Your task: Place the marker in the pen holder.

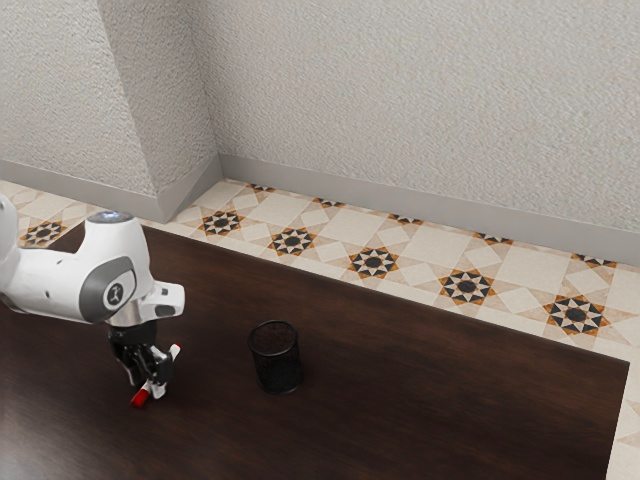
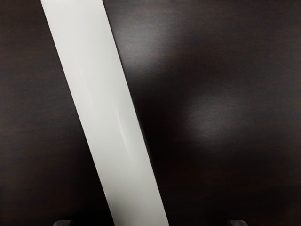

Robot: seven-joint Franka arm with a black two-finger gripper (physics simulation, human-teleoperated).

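Franka arm (image 1: 62, 282) is coming in from the ext. view's left edge, w/ its hand pointing down over the dark wood table (image 1: 440, 405). Black two-finger gripper (image 1: 148, 386) is hovering low in the lower left of that view, right down at the marker (image 2: 104, 113). Gripper state: it's standing open, its two fingers spreading apart w/ the marker lying btwn them. In the wrist view dark tabletop is showing btwn the marker & each fingertip, so nothing's being gripped.

Marker pos.: it's lying on the table, lower left of the ext. view, its red end pointing to the lower left & its white barrel slanting toward the upper right, w/ a small bit of red showing at that far end too. Wrist view: plain white barrel is running at a slant btwn the fingertips, w/ a soft highlight along it.

Black mesh pen holder (image 1: 276, 358) is standing upright on the table, a bit L of center in the ext. view's lower half. It's sitting well apart from the gripper & marker, on their ext.-view right.

Bkgd: star-patterned tile floor (image 1: 330, 222) is running behind the table, grey baseboard (image 1: 420, 213) edging it, & a rough pale wall (image 1: 410, 100) is rising across the top.
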